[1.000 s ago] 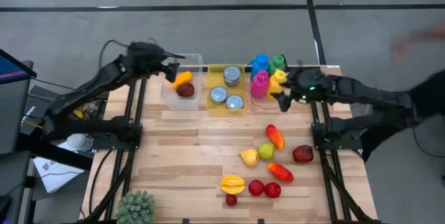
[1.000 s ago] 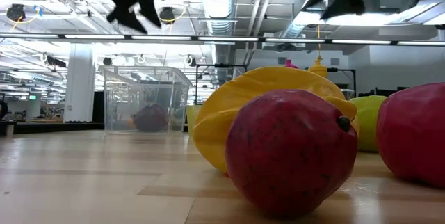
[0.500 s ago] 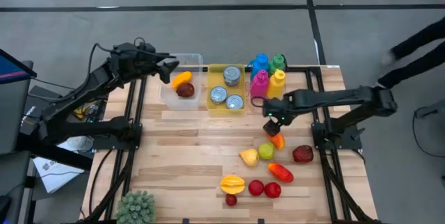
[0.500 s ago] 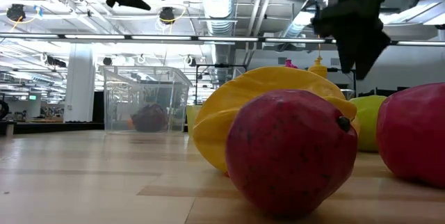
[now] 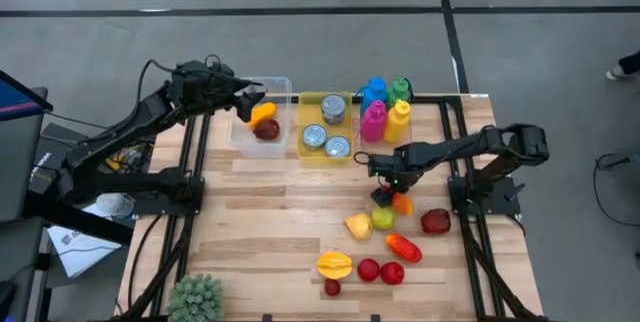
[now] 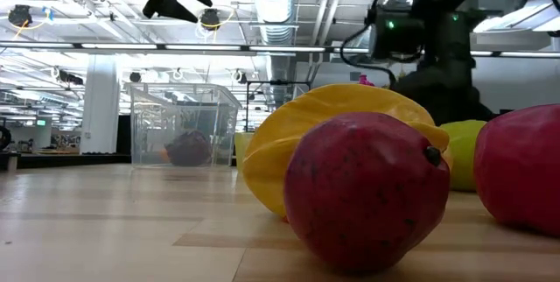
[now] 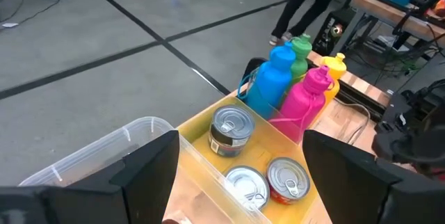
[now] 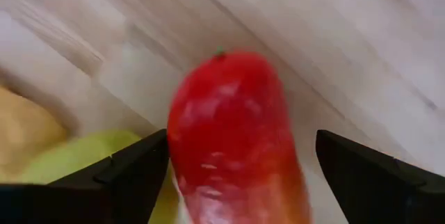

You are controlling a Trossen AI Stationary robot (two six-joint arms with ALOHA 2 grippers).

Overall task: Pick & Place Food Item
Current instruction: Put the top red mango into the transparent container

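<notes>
We see the right gripper [image 5: 385, 197] low over the red-orange mango [image 8: 233, 147], its fingers [image 8: 132, 175] spread wide on either side without holding it; the mango lies just beside the green fruit [image 5: 383, 218]; the left gripper [image 5: 240, 102], also open and empty, hovers by the clear bin [image 5: 243, 134].

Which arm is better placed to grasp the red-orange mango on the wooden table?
Right. The right gripper sits directly over the red-orange mango, open around it. The left gripper hovers over the clear plastic bin, far away.
</notes>
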